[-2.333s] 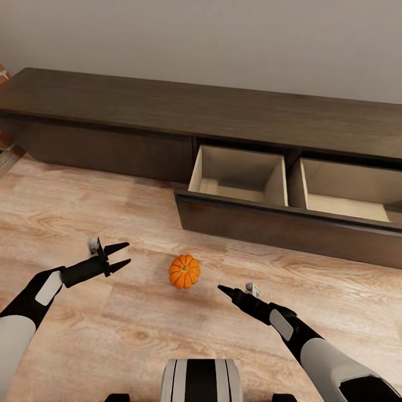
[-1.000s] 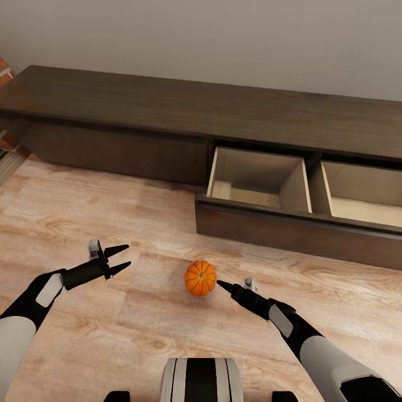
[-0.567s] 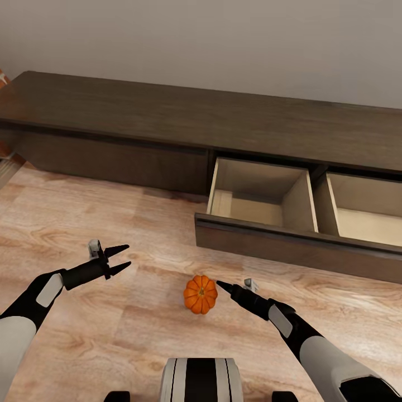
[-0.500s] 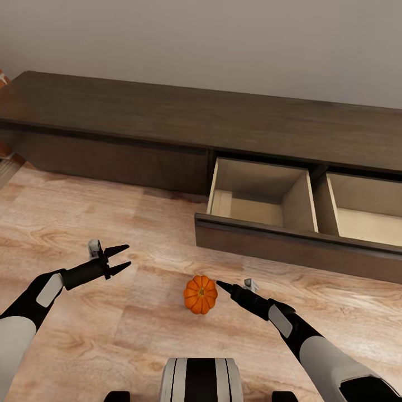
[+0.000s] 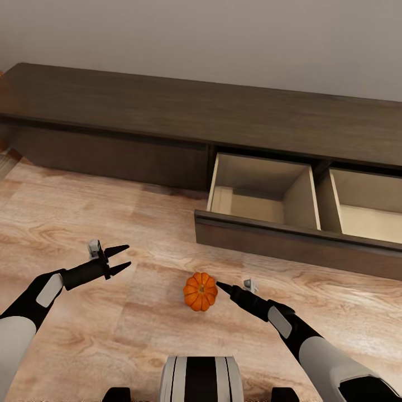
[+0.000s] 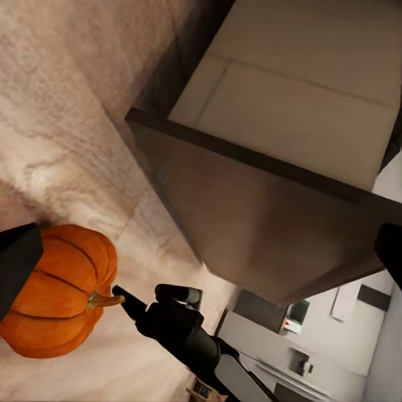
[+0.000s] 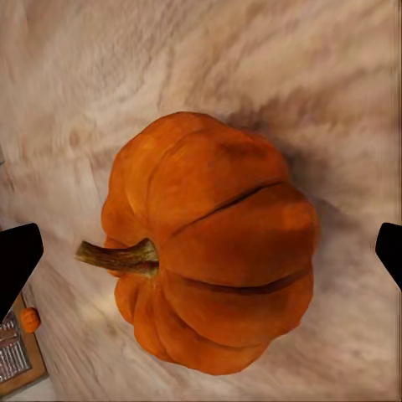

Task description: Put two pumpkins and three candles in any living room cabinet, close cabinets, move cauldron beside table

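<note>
Your pumpkin [image 5: 200, 291] sits on the light wood plank floor [image 5: 84, 212], stem up, in front of the robot's base and between the two arms. Your right gripper [image 5: 222, 287] points at it from the robot's right, its dark tip just beside the orange rind; whether it touches cannot be told from the head view. In the right wrist view the pumpkin [image 7: 209, 243] sits between two black fingertips [image 7: 18, 255] at opposite edges, so those fingers are spread wide with nothing gripped.

Your left gripper [image 5: 121, 255] hovers over the floor well to the robot's left of the pumpkin, its two pointed fingers parted and holding nothing. From the left wrist view you see the pumpkin [image 6: 57, 289] with its brown stem, the right gripper [image 6: 128, 300] close beside it, and behind them the dark front of the open drawer [image 6: 251, 218].

The long, low dark brown cabinet [image 5: 167, 111] runs along the pale wall [image 5: 223, 39]. One drawer [image 5: 262, 190] is pulled out beyond the pumpkin and to the robot's right, and a second drawer [image 5: 363, 218] stands open next to it; both show bare pale beige interiors. The drawer fronts further left are shut.

No brand, label or writing is readable on the pumpkin, cabinet or grippers. A tiny orange object [image 7: 30, 320] shows at the edge of the right wrist view, too small to identify.
</note>
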Controlling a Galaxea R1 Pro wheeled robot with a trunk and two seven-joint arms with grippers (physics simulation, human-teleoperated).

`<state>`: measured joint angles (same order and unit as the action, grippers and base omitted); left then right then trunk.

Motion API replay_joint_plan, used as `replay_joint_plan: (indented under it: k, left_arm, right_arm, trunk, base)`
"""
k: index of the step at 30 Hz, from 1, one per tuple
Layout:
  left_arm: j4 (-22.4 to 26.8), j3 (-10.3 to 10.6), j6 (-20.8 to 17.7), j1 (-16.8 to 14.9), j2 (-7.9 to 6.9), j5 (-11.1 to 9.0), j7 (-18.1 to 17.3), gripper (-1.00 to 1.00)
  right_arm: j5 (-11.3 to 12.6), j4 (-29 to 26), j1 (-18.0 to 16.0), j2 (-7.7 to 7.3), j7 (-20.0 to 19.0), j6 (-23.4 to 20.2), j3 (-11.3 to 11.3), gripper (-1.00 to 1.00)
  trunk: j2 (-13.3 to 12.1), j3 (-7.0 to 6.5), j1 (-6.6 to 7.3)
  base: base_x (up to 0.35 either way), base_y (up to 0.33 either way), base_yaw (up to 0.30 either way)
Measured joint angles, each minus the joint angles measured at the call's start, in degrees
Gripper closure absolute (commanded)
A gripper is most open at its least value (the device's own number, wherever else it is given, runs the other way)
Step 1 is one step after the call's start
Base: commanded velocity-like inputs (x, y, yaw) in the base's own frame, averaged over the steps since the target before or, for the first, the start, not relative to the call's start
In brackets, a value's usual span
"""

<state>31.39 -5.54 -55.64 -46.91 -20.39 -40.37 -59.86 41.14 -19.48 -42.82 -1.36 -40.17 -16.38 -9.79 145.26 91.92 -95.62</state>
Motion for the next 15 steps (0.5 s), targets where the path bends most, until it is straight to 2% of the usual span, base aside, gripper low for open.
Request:
replay_joint_plan:
  k: [4,15]
  left_arm:
    - [0.0,0.0,0.0,0.0,0.0,0.0,0.0,-1.0]
    - [0.0,0.0,0.0,0.0,-0.01,0.0,0.1,-1.0]
  right_arm:
    - [-0.1,-0.1,0.0,0.0,-0.1,0.0,0.0,-1.0]
    - [-0.2,-0.3,0.0,0.0,-0.4,0.0,0.0,-1.0]
  trunk:
    - [0.1,0.89,-0.1]
    - [0.1,0.89,-0.1]
  base:
    - [0.0,0.0,0.0]
    - [0.0,0.0,0.0]
